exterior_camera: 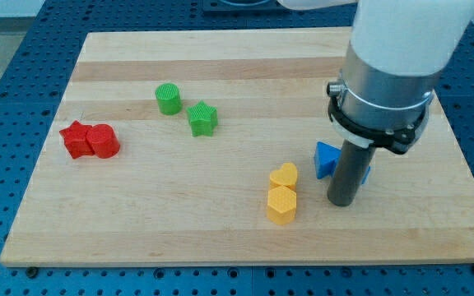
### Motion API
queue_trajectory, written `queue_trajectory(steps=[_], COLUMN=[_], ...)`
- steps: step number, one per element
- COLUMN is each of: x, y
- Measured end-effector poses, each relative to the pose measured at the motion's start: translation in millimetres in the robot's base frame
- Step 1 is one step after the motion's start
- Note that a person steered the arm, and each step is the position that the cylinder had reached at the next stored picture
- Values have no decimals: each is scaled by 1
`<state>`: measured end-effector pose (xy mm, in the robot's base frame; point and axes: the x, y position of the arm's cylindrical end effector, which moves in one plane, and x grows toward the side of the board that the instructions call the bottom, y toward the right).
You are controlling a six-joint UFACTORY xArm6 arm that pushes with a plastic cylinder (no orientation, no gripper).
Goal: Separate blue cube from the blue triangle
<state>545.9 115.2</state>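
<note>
A blue triangle lies on the wooden board at the view's right. Right of it a sliver of another blue block, the blue cube, shows behind my dark rod; the rod hides most of it. My tip rests on the board just below and between the two blue blocks, close to both. Whether the two blocks touch is hidden by the rod.
A yellow heart and a yellow hexagon sit left of my tip. A green cylinder and a green star lie at upper left. Two red blocks sit together near the left edge.
</note>
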Motion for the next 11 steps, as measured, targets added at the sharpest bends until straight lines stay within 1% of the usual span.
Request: queue_trajectory(steps=[1, 2, 3, 4, 5, 6, 9, 11], x=[0, 14, -43, -103, -102, -92, -34, -4], y=[1, 62, 97, 94, 94, 91, 19, -12])
